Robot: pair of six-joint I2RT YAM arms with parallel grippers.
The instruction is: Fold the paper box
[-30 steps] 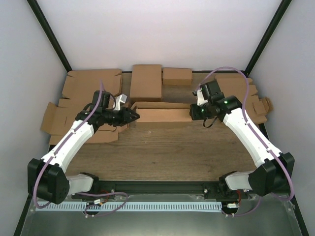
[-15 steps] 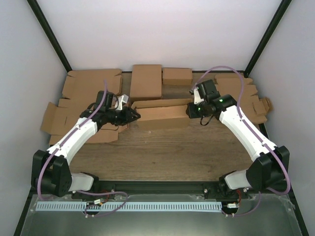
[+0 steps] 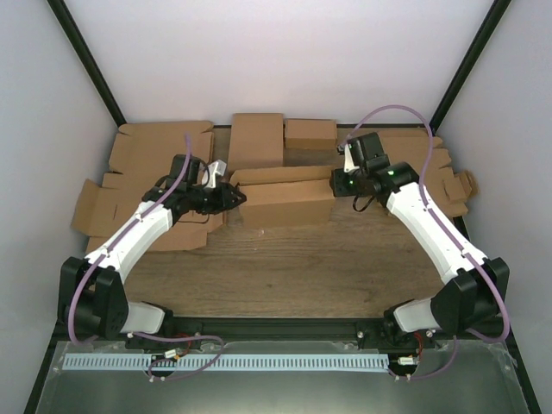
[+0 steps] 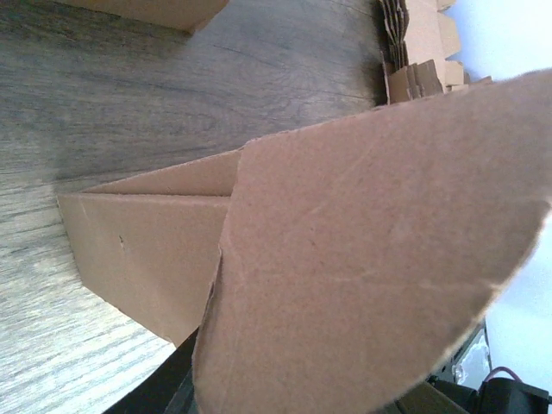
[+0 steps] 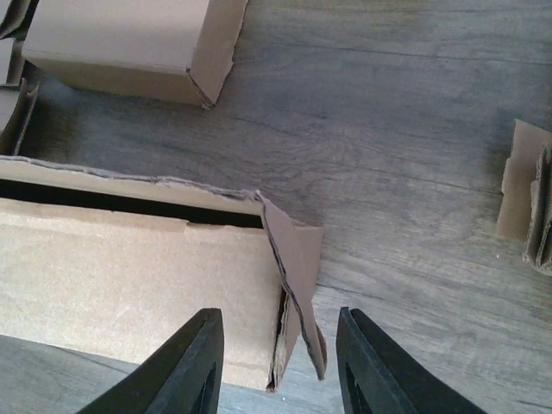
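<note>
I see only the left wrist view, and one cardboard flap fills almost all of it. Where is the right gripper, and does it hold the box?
Observer: The right gripper is at the right end of the paper box. Its fingers stand apart, and the end flap reaches between them without being pinched.
Operator: Is the top closed at that end?
Observer: No. The right wrist view shows a dark open slit along the box's top.
Operator: And where is my own gripper?
Observer: In the top view the left gripper is at the box's left end. I cannot tell whether it grips.
</note>
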